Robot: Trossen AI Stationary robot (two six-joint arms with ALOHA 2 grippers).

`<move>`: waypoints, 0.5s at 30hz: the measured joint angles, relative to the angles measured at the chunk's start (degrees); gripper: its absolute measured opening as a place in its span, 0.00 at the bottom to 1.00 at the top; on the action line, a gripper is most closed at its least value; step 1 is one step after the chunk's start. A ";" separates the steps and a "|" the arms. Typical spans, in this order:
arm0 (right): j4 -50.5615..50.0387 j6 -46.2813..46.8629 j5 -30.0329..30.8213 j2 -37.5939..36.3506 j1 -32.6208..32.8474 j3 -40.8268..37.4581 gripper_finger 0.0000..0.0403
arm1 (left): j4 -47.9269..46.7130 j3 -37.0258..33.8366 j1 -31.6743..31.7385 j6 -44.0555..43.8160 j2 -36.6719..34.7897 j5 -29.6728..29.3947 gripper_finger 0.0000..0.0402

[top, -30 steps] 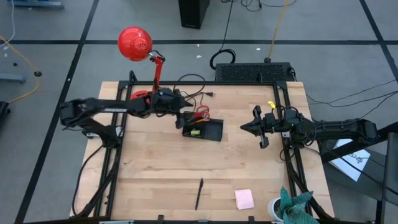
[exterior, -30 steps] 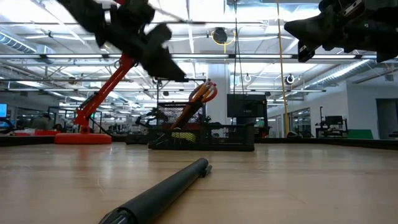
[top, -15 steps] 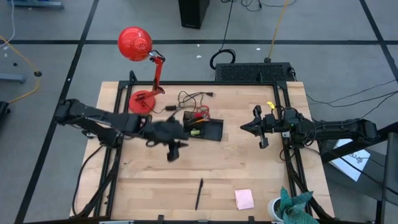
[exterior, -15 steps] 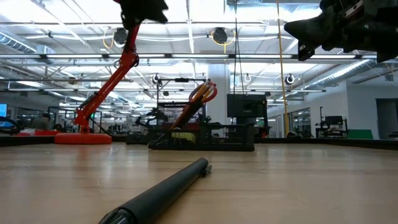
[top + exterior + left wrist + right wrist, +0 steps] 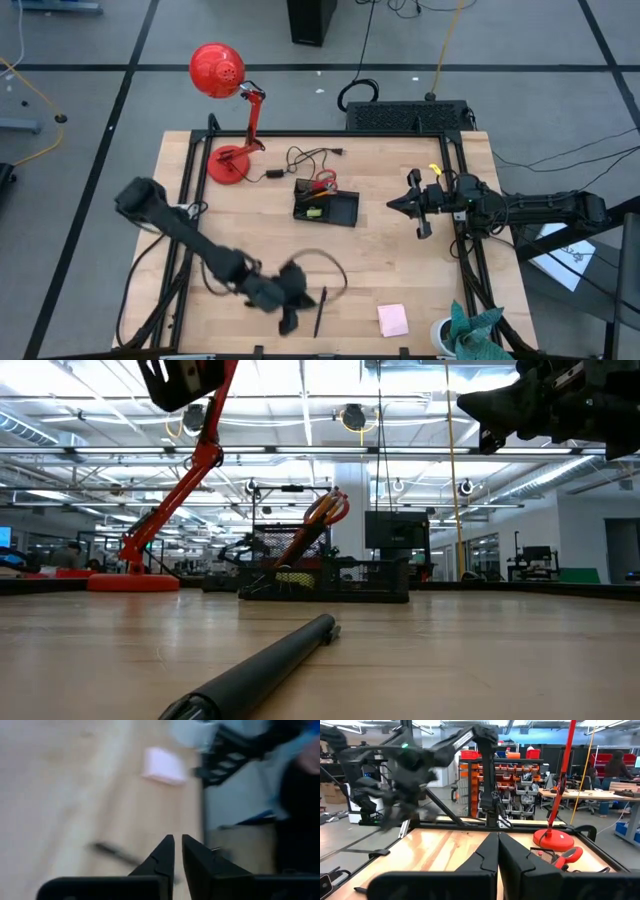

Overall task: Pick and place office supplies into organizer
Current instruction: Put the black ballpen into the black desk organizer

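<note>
The black organizer (image 5: pixel 326 208) stands at the table's far middle, with red-handled scissors (image 5: pixel 324 182) leaning up out of it, handles uppermost (image 5: pixel 328 508). A black pen (image 5: pixel 320 312) lies flat near the front edge, and a pink sticky-note pad (image 5: pixel 392 320) lies to its right. My left gripper (image 5: pixel 290 318) hovers just left of the pen. Its fingers (image 5: pixel 170 854) are all but together, with nothing between them. The pen (image 5: pixel 112 854) and the pad (image 5: pixel 162 766) show ahead of it. My right gripper (image 5: pixel 392 205) waits shut above the table's right side.
A red desk lamp (image 5: pixel 218 70) stands at the far left on its base (image 5: pixel 228 163), with a black cable (image 5: pixel 310 155) beside it. A large black box (image 5: pixel 405 115) sits behind the table. A potted plant with teal-green leaves (image 5: pixel 465 330) is at the near right corner.
My left gripper has swung from over the organizer toward the table's near edge, and now hangs beside the black pen. The scissors stay leaning in the organizer; pen and pad have not moved.
</note>
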 joint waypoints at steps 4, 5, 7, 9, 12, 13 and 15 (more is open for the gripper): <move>0.89 0.02 -0.02 0.02 0.01 0.00 0.00 | 14.02 0.62 -1.23 -2.29 7.72 2.27 0.04; 1.09 0.15 -0.03 0.00 0.01 0.00 0.00 | 14.82 1.15 -0.89 -4.94 9.19 2.01 0.02; 1.28 0.53 -0.04 0.00 0.02 0.00 0.00 | 12.60 2.84 -0.23 -11.23 11.44 -0.97 0.01; 1.26 0.74 -0.04 0.02 0.00 0.00 0.00 | 7.14 5.39 0.39 -16.85 13.32 -4.17 0.02; 1.27 1.25 -0.06 0.02 0.00 0.00 0.00 | -4.21 11.70 1.16 -23.80 16.51 -3.86 0.01; 1.30 1.30 -0.06 0.01 0.00 0.00 0.00 | -9.17 14.32 1.46 -25.87 17.56 -2.64 0.01; 1.30 1.29 -0.06 0.00 0.00 0.00 0.00 | -18.63 20.27 2.21 -28.64 20.31 -0.77 0.01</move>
